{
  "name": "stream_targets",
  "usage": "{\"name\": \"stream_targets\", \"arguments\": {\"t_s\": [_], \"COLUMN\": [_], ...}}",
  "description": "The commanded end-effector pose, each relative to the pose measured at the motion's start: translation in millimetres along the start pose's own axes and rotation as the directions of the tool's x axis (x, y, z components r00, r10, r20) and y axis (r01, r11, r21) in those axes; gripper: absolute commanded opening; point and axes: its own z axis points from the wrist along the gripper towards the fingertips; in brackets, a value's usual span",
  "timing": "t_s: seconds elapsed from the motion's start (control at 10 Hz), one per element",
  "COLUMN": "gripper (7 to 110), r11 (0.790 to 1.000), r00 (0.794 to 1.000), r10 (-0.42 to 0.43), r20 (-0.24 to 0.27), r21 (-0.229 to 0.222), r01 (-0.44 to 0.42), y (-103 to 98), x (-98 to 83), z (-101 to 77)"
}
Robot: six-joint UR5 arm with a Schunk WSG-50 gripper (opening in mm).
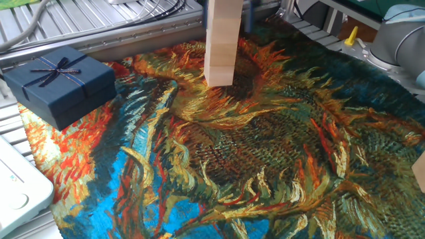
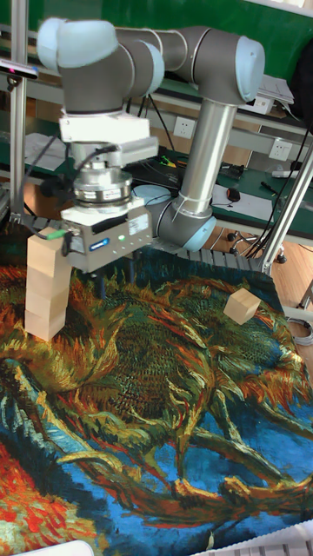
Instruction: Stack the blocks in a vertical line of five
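A tall stack of pale wooden blocks [image 1: 221, 46] stands at the back of the painted cloth, its top cut off in the fixed view. The tall fixed view shows the whole stack [image 2: 47, 287] at the left. Just right of its upper part hangs my gripper [image 2: 97, 280], its dark fingers apart with nothing between them. One finger [image 1: 251, 16] shows beside the stack in the fixed view. A single loose block [image 2: 243, 305] lies on the cloth to the right, and only its corner [image 1: 420, 170] shows at the edge of the fixed view.
A dark blue gift box with ribbon [image 1: 60, 83] sits at the cloth's left corner. A white device [image 1: 16, 189] lies off the cloth at the near left. The metal frame and cables [image 1: 133, 13] run along the back. The arm's elbow [image 2: 187, 221] stands behind the cloth.
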Motion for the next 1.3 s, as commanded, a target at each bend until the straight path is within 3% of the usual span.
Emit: {"name": "stream_targets", "arguments": {"t_s": [0.0,0.1,0.2,0.4,0.7,1.0,1.2], "gripper": [66,66,66,66,66,66,66], "r11": [0.998,0.986,0.975,0.988,0.982,0.978,0.984], "r00": [0.997,0.979,0.962,0.976,0.977,0.956,0.960], "r10": [0.006,-0.030,-0.089,-0.082,-0.134,-0.185,-0.163], "r20": [-0.083,-0.201,-0.259,-0.201,-0.169,-0.226,-0.226], "r21": [0.069,0.155,0.173,0.113,0.110,0.053,0.026], "r01": [-0.001,0.062,0.137,0.107,0.154,0.202,0.173], "y": [-2.5,-26.4,-35.9,-18.2,-18.8,-9.5,-1.5], "x": [18.5,46.3,57.1,45.2,35.5,50.5,52.3], "z": [2.9,-3.9,-8.1,-2.4,-0.8,-2.5,-2.2]}}
